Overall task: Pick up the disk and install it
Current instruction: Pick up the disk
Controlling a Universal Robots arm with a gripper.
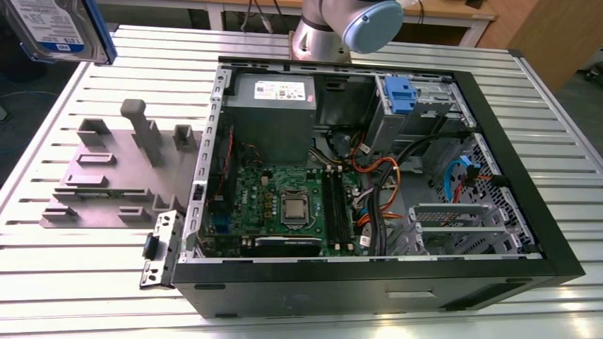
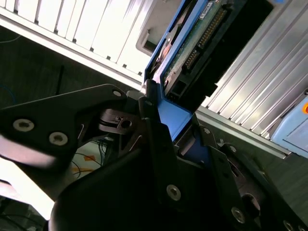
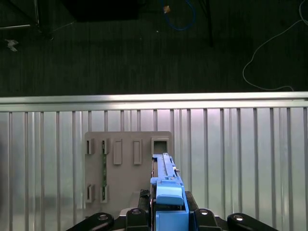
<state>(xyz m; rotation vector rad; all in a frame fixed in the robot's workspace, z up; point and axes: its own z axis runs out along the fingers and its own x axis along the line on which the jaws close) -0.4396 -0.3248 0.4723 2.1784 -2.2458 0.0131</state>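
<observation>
Slatted metal table (image 1: 75, 282) w/ open PC case (image 1: 377, 279); my claw (image 3: 169, 215) clamps the disk (image 1: 56, 28), long axis straight out from it, above grey holder (image 3: 126, 166), well apart from case

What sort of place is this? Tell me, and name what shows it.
Probably a robotics lab bench for computer assembly: an open computer case lies on a slatted aluminium table, a grey fixture plate sits beside it, and the gripper holds the disk.
</observation>
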